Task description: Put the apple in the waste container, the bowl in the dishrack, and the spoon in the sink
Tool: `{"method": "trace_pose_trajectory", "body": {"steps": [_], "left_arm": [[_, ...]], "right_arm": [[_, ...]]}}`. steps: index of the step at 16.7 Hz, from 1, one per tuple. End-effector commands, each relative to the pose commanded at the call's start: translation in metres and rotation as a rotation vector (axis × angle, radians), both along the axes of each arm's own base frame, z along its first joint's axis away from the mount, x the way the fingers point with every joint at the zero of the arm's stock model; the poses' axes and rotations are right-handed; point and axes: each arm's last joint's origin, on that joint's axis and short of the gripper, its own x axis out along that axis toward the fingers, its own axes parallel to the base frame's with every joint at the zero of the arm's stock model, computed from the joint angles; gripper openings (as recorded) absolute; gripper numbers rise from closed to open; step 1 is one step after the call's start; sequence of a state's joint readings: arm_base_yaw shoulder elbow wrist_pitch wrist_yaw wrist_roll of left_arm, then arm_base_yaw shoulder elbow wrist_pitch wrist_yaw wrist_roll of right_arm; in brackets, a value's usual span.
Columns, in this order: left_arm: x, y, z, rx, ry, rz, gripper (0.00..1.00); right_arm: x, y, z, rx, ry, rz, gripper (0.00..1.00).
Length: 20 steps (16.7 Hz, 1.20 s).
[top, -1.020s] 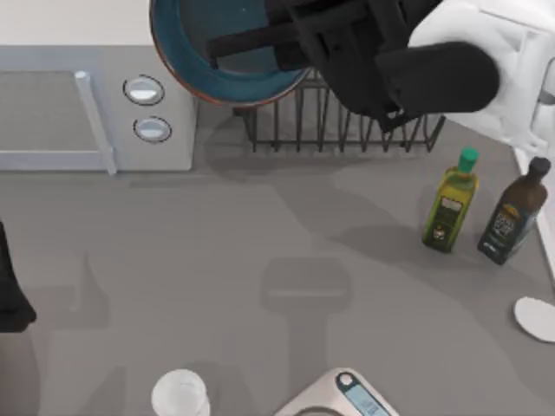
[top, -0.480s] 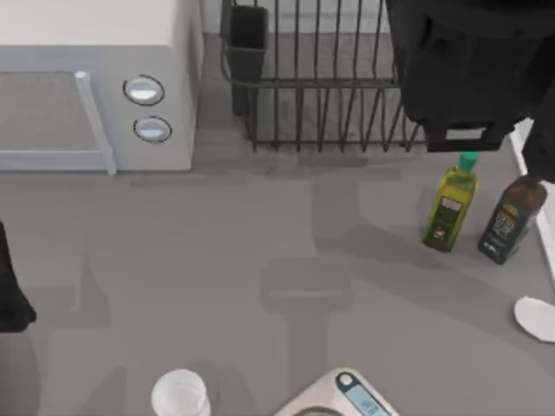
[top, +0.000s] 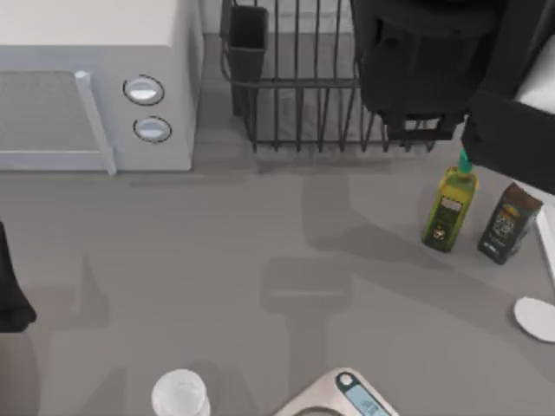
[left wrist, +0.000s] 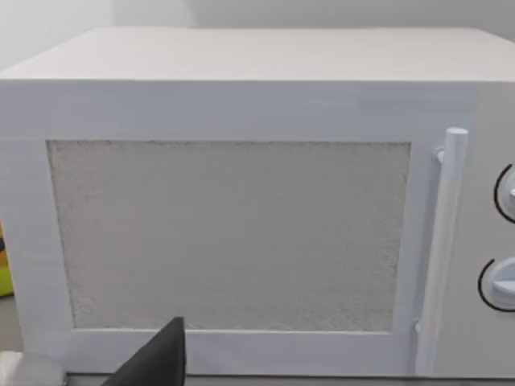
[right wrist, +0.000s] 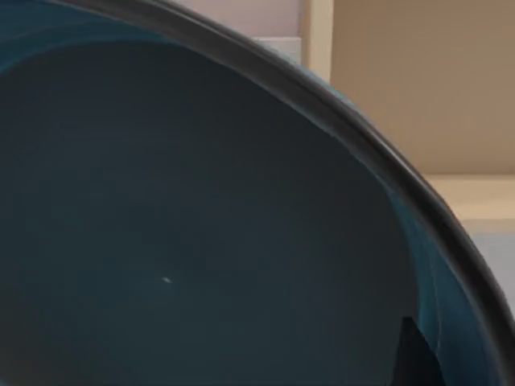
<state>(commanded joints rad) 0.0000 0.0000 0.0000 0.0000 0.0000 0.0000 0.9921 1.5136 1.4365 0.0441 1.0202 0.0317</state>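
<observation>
The blue bowl [right wrist: 177, 241] sits very close in the right wrist view, its dark rim [right wrist: 378, 161] curving across. A dark fingertip [right wrist: 418, 354] of my right gripper rests against the bowl's inside near the rim. From above, my right arm [top: 416, 61] hangs over the right part of the black wire dishrack [top: 295, 104] and hides the bowl. A white oval, the spoon's end [top: 535, 317], lies at the table's right edge. The sink's pale rim [top: 549, 247] borders that edge. The apple and the waste container are out of view. My left arm [top: 10, 295] stays parked at the left edge.
A white microwave [top: 87, 95] with two knobs stands at the back left, and it faces the left wrist camera [left wrist: 241, 233]. Two bottles [top: 449, 208] [top: 507, 224] stand in front of the rack's right end. A translucent cup [top: 180, 394] and a scale [top: 342, 399] are at the front.
My right arm carried the bowl from the rack's left end toward its right, and the bowl went out of the top view. The arm then shifted slightly left.
</observation>
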Motion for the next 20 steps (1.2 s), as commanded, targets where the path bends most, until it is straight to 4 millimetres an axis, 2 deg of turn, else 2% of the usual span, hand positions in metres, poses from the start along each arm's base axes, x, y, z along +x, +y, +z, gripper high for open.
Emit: {"method": "trace_pose_trajectory", "body": {"steps": [2,5,8,10,12,17,20], "left_arm": [[0.0,0.0,0.0,0.0,0.0,0.0,1.0],[0.0,0.0,0.0,0.0,0.0,0.0,1.0],[0.0,0.0,0.0,0.0,0.0,0.0,1.0],[0.0,0.0,0.0,0.0,0.0,0.0,1.0],[0.0,0.0,0.0,0.0,0.0,0.0,1.0],[0.0,0.0,0.0,0.0,0.0,0.0,1.0],[0.0,0.0,0.0,0.0,0.0,0.0,1.0]], "right_arm": [[0.029,0.012,-0.025,-0.003,0.003,0.0,0.0],[0.085,0.021,-0.075,0.012,-0.009,0.002,0.0],[0.137,0.01,-0.13,0.022,-0.022,0.003,0.0],[0.161,-0.002,-0.161,0.014,-0.015,0.003,0.0],[0.174,-0.012,-0.18,0.006,-0.006,0.003,0.0],[0.176,-0.014,-0.183,0.005,-0.004,0.003,0.0],[0.176,-0.014,-0.183,0.005,-0.004,0.003,0.23]]}}
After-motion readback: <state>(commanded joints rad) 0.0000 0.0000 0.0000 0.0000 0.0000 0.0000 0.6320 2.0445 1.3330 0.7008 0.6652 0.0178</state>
